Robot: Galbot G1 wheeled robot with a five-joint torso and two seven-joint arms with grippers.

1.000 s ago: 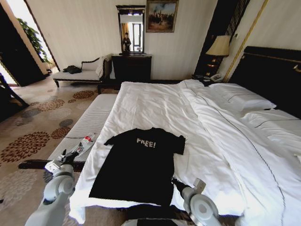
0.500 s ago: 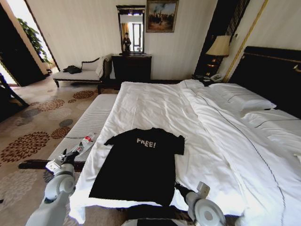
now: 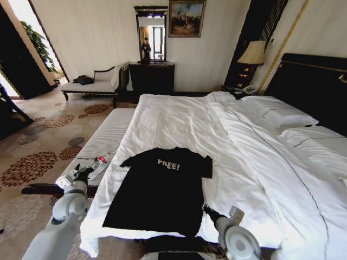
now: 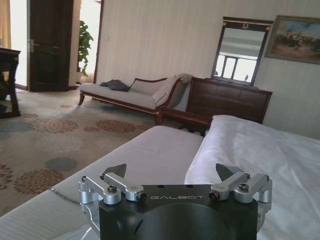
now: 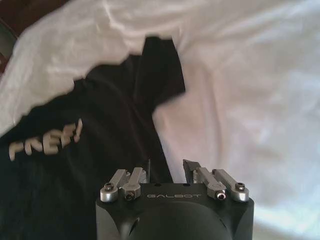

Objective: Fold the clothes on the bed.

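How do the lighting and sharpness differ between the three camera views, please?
Head view: bright daylight washes out the large white-sheeted bed and the walls curve at the edges. Left wrist view: sharp, with glare at the doorway beyond the open left gripper. Right wrist view: the black short-sleeved T-shirt has smeared lettering and the sheet is overexposed above the open right gripper.

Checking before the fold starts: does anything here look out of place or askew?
Mostly tidy: the T-shirt lies flat on the bed. One stray: a plastic bottle lies on the striped bench, close to the left claw.
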